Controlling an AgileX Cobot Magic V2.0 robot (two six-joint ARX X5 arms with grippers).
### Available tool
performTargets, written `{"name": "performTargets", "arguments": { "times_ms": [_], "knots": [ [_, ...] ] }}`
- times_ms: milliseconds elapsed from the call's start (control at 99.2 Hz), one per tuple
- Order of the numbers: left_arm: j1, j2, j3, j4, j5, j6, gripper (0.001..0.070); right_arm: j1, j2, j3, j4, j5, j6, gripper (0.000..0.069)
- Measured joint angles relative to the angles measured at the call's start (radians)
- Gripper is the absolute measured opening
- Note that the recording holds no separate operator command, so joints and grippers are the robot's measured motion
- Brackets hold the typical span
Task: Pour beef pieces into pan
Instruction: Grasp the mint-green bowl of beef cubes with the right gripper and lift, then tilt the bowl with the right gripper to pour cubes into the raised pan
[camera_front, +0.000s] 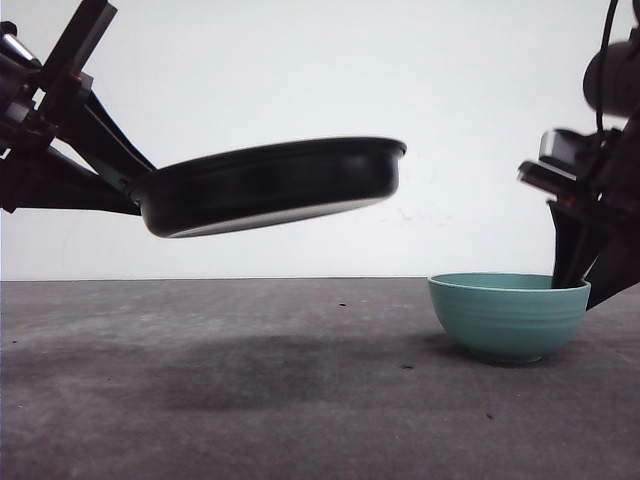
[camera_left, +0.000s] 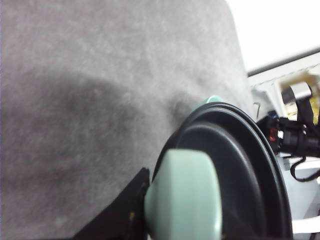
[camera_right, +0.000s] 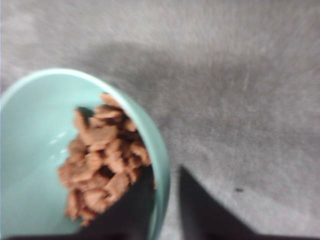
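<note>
Black pan (camera_front: 270, 185) hanging tilted above table (camera_front: 250, 400), L gripper (camera_left: 145, 200) clamping its mint handle (camera_left: 185, 197), R gripper (camera_right: 167, 200) pinching teal bowl (camera_front: 508, 315) rim btwn fingers, beef pieces (camera_right: 102, 160) heaping inside bowl by inner finger

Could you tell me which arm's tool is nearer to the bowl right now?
Right. The right tool straddles the bowl rim, one finger inside by the beef. The left tool holds the pan aloft, off to the bowl's left.

Black pan (camera_front: 270, 185) airborne, tilted; beef pcs (camera_right: 102, 162) heaped in teal bowl (camera_front: 508, 315).
</note>
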Motion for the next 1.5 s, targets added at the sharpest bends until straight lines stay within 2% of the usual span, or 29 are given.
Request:
{"name": "performTargets", "arguments": {
  "times_ms": [101, 323, 454, 585, 625, 877, 1079, 1210, 1371, 1502],
  "knots": [
    [-0.003, 0.000, 0.000, -0.004, 0.000, 0.002, 0.0054, 0.000, 0.018, 0.000, 0.011, 0.001, 0.000, 0.0018],
    [-0.004, 0.000, 0.001, -0.052, -0.001, 0.018, 0.0054, 0.004, -0.006, 0.000, 0.085, -0.026, 0.001, 0.0013],
    [-0.005, 0.000, 0.047, -0.176, -0.022, 0.047, 0.0054, 0.046, -0.126, 0.000, 0.141, -0.010, 0.001, 0.0013],
    [-0.015, 0.015, 0.170, -0.314, -0.087, 0.113, 0.0054, 0.150, -0.275, 0.000, 0.216, 0.037, 0.020, 0.0013],
    [-0.016, 0.024, 0.208, -0.342, -0.092, 0.134, 0.0054, 0.195, -0.315, 0.000, 0.232, 0.060, 0.023, 0.0013],
    [-0.039, 0.084, 0.351, -0.443, -0.077, 0.174, 0.0054, 0.516, -0.434, 0.000, 0.302, 0.367, 0.011, 0.0013],
    [-0.069, 0.087, 0.381, -0.476, -0.075, 0.180, 0.0054, 0.713, -0.428, 0.000, 0.339, 0.669, -0.102, 0.0013],
    [-0.098, 0.087, 0.385, -0.487, -0.074, 0.181, 0.0054, 0.777, -0.402, 0.000, 0.350, 0.824, -0.206, 0.0013],
    [-0.129, 0.087, 0.385, -0.489, -0.071, 0.174, 0.0054, 0.855, -0.372, 0.000, 0.438, 1.073, -0.376, 0.0013],
    [-0.137, 0.087, 0.386, -0.490, -0.071, 0.169, 0.0054, 0.917, -0.370, 0.000, 0.544, 1.127, -0.578, 0.0013]
  ]
}}
